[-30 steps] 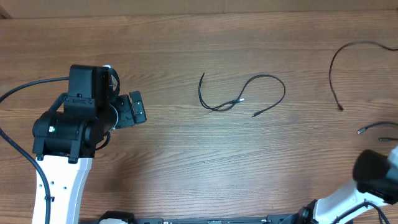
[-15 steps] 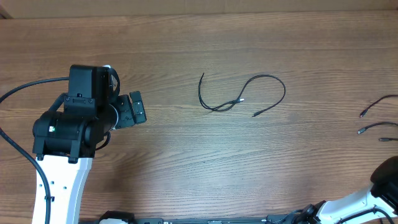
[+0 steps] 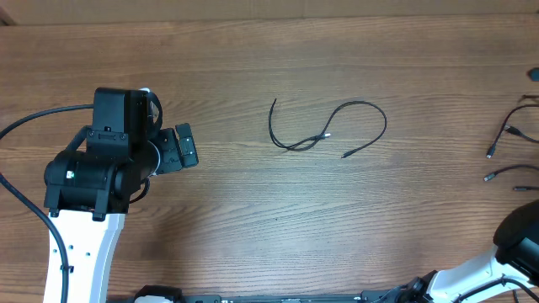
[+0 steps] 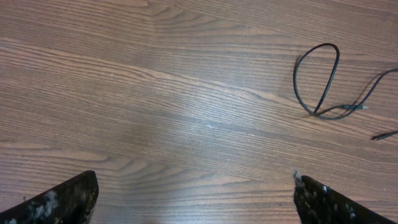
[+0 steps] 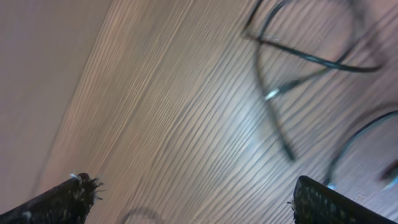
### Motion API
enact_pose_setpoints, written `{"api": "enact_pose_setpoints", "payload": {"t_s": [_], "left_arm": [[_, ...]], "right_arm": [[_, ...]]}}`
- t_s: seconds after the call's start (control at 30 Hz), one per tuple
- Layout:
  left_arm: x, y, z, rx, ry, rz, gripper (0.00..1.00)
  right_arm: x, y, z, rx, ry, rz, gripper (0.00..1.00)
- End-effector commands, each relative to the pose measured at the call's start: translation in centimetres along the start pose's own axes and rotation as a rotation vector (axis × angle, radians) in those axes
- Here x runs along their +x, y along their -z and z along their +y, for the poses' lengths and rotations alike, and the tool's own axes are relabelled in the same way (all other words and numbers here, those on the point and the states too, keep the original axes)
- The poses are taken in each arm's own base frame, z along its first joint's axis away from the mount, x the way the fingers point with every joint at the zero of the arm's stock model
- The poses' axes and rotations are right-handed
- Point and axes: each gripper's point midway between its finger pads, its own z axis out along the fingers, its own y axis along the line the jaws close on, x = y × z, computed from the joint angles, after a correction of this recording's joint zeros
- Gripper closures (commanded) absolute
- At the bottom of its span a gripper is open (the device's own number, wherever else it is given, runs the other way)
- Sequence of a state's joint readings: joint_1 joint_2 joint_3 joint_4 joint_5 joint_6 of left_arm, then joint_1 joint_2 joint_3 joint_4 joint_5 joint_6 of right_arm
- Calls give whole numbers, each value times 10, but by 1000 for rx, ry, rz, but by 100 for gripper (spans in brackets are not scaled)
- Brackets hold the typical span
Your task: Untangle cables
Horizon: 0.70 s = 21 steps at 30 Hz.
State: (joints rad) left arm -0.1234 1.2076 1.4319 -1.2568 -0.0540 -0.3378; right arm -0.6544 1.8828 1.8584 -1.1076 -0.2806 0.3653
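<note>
One thin black cable lies crossed over itself in a loose tangle at the table's middle; in the left wrist view this tangle sits at the upper right. More cable ends lie at the right edge. My left gripper hovers left of the tangle, well apart from it. Its jaws stand wide open in the left wrist view, with bare wood between them. The right gripper is open over the table, holding nothing. Blurred cables lie ahead of it, apart from its fingers.
The wooden table fills every view. My right arm's body shows at the bottom right corner of the overhead view. A thick black arm cable runs off the left side.
The long curved cable at the upper right has slid off toward the right edge, leaving only short ends in view. My right arm's body shifted at the lower right. The left arm stayed put.
</note>
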Motion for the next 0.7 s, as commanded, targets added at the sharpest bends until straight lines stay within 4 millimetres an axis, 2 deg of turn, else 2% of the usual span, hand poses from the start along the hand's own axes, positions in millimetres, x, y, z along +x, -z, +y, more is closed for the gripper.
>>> {"api": "enact_pose_setpoints", "payload": {"t_s": [0.0, 0.1, 0.23, 0.27, 0.3, 0.33, 0.4, 0.47, 0.6, 0.67], "left_arm": [[-4, 2, 1, -6, -6, -14, 1], [-4, 2, 1, -6, -6, -14, 0], [-4, 2, 1, -6, -6, -15, 1], [-4, 2, 1, -6, -6, -14, 0], [-4, 2, 1, -6, -6, -15, 1], [-4, 2, 1, -6, -6, -14, 0], [-4, 2, 1, -6, -6, -14, 0], [-4, 2, 1, -6, -6, -15, 1], [-4, 2, 1, -6, -6, -14, 0], [-4, 2, 1, -6, -6, -15, 1]], "right_arm": [[39, 5, 48, -149, 54, 125, 0], [74, 1, 70, -148, 102, 214, 0], [152, -8, 125, -169, 270, 361, 0], [164, -9, 132, -168, 300, 375, 0], [187, -12, 145, -162, 364, 394, 0], [196, -13, 150, -158, 392, 399, 0], [234, -17, 170, -178, 485, 435, 0], [281, -21, 190, -216, 590, 475, 0], [344, -32, 213, -277, 733, 483, 0], [363, -37, 218, -297, 774, 477, 0]]}}
